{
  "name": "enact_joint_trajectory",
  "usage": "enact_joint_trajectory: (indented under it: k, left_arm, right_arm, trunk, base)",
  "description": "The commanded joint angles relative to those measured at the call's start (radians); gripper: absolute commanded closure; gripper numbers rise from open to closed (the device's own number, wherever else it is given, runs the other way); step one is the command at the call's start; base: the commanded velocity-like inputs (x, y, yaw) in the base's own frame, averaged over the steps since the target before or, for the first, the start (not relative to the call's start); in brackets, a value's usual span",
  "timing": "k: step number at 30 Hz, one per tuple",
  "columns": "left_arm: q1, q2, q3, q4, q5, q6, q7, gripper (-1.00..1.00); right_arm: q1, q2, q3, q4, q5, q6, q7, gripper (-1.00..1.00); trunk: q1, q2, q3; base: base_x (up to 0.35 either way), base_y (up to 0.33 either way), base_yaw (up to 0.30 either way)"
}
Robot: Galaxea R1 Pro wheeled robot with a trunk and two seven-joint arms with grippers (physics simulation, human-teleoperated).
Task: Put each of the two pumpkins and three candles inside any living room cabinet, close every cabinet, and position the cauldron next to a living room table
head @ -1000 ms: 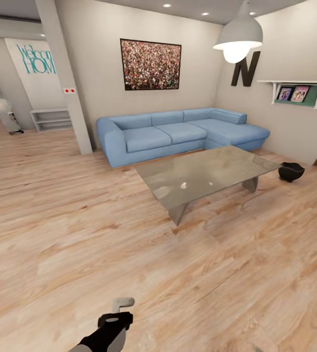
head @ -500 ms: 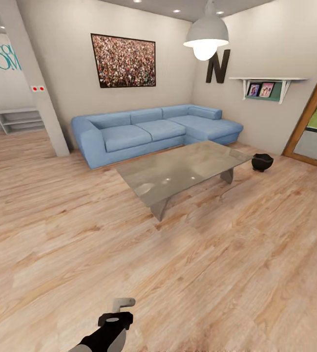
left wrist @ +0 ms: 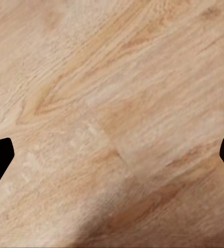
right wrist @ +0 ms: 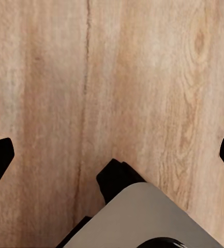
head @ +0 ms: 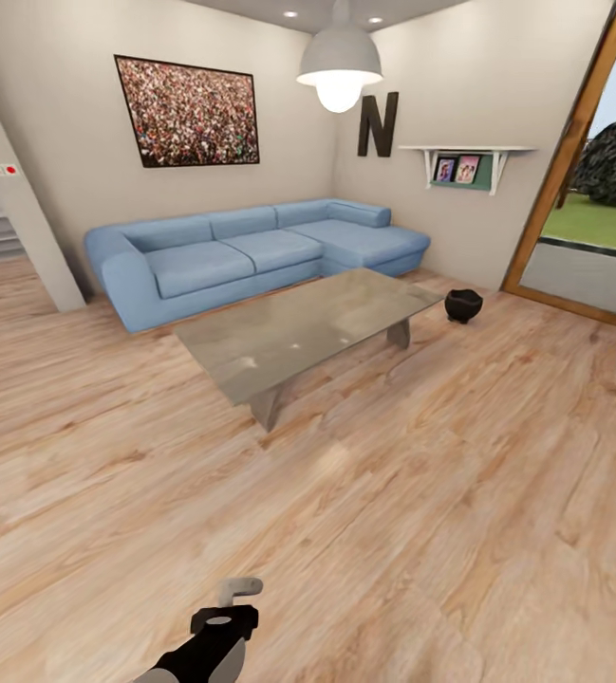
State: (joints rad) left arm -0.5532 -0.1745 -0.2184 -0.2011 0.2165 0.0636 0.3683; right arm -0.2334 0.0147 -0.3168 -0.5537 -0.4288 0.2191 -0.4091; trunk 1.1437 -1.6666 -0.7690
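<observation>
The squat matte-black cauldron sits on the pale plank floor just off the glass-topped coffee table's far corner; both grippers hang spread and empty, apparently for travel.

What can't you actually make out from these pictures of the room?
- Inside of the cauldron: head view, too small and dark to see into.
- The photos on the wall shelf: head view, too small.
- The sofa's front: head view, partly hidden behind the table.
- The left gripper: left wrist view, fingers cut off by the picture's edges, only tips show.
- The right gripper: right wrist view, likewise only tips.
</observation>
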Motion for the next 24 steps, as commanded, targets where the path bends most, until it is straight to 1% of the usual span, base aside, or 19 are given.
enact_joint_trajectory:
  k: [1, 3, 7, 9, 10, 13, 24]
  left_arm:
    - [-0.001, 0.0, -0.009, -0.001, 0.007, 0.005, 0.007, -1.0]
    - [-0.001, 0.0, -0.009, -0.001, 0.007, 0.005, 0.007, -1.0]
    - [-0.001, 0.0, -0.009, -0.001, 0.007, 0.004, 0.007, -1.0]
    - [-0.001, 0.0, -0.009, -0.001, 0.007, 0.004, 0.007, -1.0]
    - [-0.001, 0.0, -0.009, -0.001, 0.007, 0.004, 0.007, -1.0]
    - [-0.001, 0.0, -0.009, -0.001, 0.007, 0.004, 0.007, -1.0]
    - [-0.001, 0.0, -0.01, -0.001, 0.006, 0.002, 0.007, -1.0]
  right_arm:
    - [0.0, 0.001, -0.002, -0.003, -0.007, 0.002, -0.004, -1.0]
    - [0.0, 0.001, -0.002, -0.002, -0.007, 0.003, -0.004, -1.0]
    - [0.0, 0.0, -0.006, -0.002, -0.008, 0.003, -0.004, -1.0]
    - [0.0, -0.001, -0.028, -0.002, -0.007, 0.003, -0.003, -1.0]
    - [0.0, -0.001, -0.046, -0.002, -0.007, 0.003, -0.002, -1.0]
    - [0.0, -0.001, -0.067, -0.002, -0.007, 0.004, -0.001, -1.0]
    - [0.0, -0.001, -0.073, -0.002, -0.008, 0.003, -0.001, -1.0]
  trunk:
    - [0.0, 0.0, -0.001]
    - [0.0, 0.0, -0.001]
    - [0.0, 0.0, -0.001]
    - [0.0, 0.0, -0.001]
    - [0.0, 0.0, -0.001]
    - [0.0, 0.0, -0.001]
    - [0.0, 0.0, -0.001]
  base:
    - [0.111, -0.29, -0.012]
    - [0.113, -0.29, -0.086]
    - [0.132, -0.288, -0.225]
    - [0.167, -0.275, -0.274]
    - [0.189, -0.262, -0.281]
    - [0.21, -0.249, -0.284]
    - [0.259, -0.21, -0.287]
